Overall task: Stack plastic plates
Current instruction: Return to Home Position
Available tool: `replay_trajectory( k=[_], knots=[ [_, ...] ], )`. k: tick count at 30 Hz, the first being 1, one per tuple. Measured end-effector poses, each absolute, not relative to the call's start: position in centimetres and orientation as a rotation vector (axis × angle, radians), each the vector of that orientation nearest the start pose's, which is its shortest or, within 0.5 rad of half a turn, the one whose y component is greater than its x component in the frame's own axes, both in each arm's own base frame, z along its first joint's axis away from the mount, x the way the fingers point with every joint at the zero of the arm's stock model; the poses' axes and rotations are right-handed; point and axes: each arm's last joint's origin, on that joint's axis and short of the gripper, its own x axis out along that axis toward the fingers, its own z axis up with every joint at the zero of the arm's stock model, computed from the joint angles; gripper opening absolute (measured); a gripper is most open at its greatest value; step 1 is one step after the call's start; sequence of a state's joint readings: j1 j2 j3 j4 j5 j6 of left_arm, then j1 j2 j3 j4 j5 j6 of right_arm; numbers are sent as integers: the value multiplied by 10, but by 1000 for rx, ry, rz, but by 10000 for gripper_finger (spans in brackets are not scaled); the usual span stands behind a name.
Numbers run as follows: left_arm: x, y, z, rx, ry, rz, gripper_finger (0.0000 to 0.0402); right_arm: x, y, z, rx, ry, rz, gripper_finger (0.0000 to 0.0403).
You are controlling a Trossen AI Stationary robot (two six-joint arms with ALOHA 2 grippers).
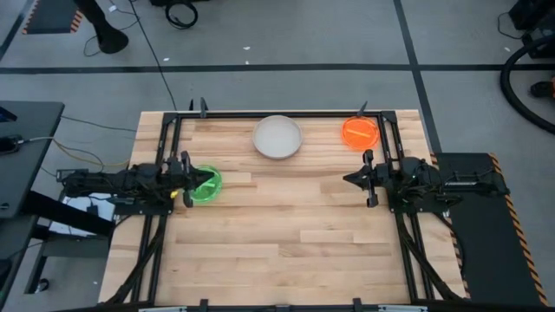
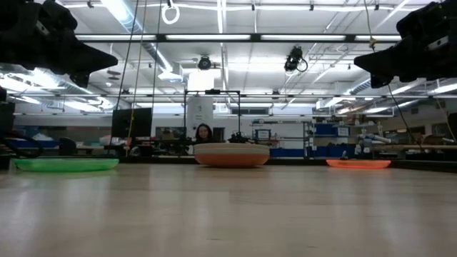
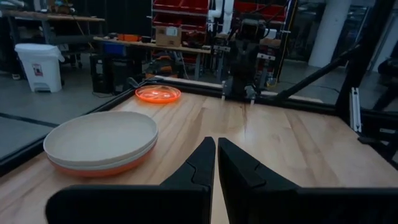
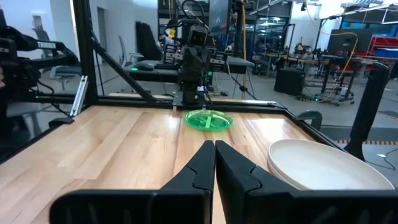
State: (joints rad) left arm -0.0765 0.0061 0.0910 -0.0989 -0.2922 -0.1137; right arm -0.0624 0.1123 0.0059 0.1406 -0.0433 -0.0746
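Note:
Stacked larger plates, off-white on top [image 1: 277, 137] [image 3: 101, 138] with a rust-red one beneath [image 3: 106, 167], rest on the table at the far middle. Translucent orange plates [image 1: 360, 132] [image 3: 158, 94] lie at the far right. Neon green plates [image 1: 205, 184] [image 4: 209, 119] lie at the left, just under my left gripper [image 1: 185, 182] [image 3: 216, 152], which is shut and raised above the table. My right gripper [image 1: 351, 179] [image 4: 214, 155] is shut too, raised at the right side, pointing level toward the left arm. Neither holds anything.
A black frame [image 1: 286, 113] runs around the wooden table [image 1: 286, 243], whose near half is bare wood. Beyond the far edge the low view shows a room with a person [image 2: 203, 133] seated behind the plates.

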Motion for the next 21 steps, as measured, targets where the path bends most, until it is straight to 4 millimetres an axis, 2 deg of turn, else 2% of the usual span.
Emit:
replay_trajectory(
  k=[21],
  knots=[
    [91,1,183,-108,11,216,27,104,-5,170,-76,-33,-21,23]
  ],
)
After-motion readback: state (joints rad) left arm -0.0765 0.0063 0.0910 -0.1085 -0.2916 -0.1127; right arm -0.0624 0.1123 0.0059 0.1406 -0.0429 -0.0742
